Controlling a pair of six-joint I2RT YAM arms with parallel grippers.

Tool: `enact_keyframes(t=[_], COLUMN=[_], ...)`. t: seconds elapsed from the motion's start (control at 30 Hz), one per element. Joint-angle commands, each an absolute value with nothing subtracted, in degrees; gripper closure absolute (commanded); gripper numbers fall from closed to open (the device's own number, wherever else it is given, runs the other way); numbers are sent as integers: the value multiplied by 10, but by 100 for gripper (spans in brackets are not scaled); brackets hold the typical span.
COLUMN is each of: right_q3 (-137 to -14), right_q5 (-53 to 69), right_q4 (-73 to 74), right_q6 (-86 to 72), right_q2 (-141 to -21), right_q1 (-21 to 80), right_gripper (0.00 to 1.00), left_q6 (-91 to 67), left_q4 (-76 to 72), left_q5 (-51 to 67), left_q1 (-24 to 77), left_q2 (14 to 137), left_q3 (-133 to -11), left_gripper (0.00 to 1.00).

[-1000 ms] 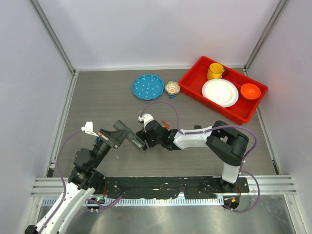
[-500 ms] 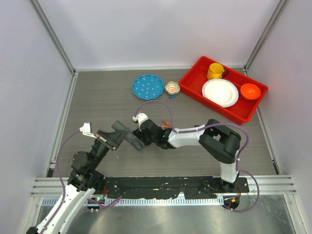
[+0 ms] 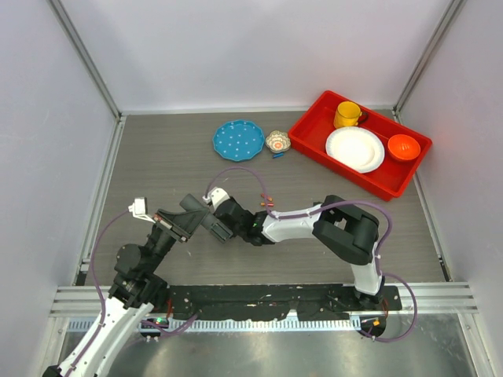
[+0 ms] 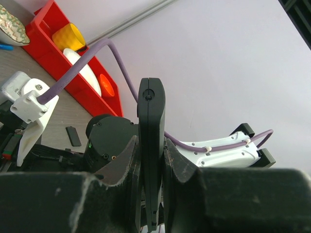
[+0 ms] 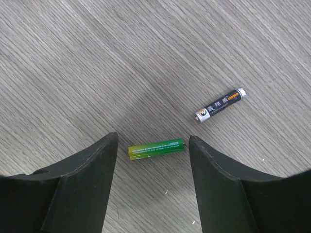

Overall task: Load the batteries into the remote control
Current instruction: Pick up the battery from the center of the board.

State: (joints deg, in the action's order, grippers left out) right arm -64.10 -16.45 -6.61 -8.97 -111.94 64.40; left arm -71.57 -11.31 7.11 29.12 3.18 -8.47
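Note:
In the right wrist view a green battery (image 5: 155,149) lies flat on the grey wood-grain table, between the fingertips of my open right gripper (image 5: 153,138), which hangs just above it. A black battery (image 5: 219,104) lies a little beyond, to the upper right. My left gripper (image 4: 151,148) is shut on the remote control (image 4: 151,111), a slim black bar held edge-on and sticking up out of the jaws. In the top view the left gripper (image 3: 205,209) and the right gripper (image 3: 233,217) are close together at mid-table. The batteries are hidden there.
A small flat black piece (image 4: 74,136) lies on the table beyond the remote. Small orange sticks (image 3: 267,203) lie by the right arm. A blue plate (image 3: 238,140) and a small patterned bowl (image 3: 277,141) sit further back. A red tray (image 3: 310,129) with cup, plate and orange bowl is back right.
My right gripper has moved left, towards the left gripper, and its arm has folded in. The left gripper still holds the remote in about the same place.

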Motion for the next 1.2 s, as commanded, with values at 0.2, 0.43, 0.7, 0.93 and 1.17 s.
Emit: enact_keyframes(t=[0.2,0.43,0.7,0.93,1.17], right_q3=[-644,-629,-614,-576,-526], right_q5=[-194,-199,-210,-220,-235], right_q4=[-34,-36,-38,-26,13], right_q6=[-74,-79,-89,-109,-104], right_q2=[-1129,-1118,-1097,-1034,-935], right_q1=[648,648,647,647,647], right_gripper=[42,51,54,55,55], left_q6=[-724,-727,-726,-724,-728], left_q4=[-143,-149,-151,-156,-210], left_q5=[77,78,77,79,97], left_q1=[287,288,288,288,287], left_q2=[26,30,31,41,94], left_q3=[-83,-78,-78,-80,-75], left_gripper=[100,100,100,100,100])
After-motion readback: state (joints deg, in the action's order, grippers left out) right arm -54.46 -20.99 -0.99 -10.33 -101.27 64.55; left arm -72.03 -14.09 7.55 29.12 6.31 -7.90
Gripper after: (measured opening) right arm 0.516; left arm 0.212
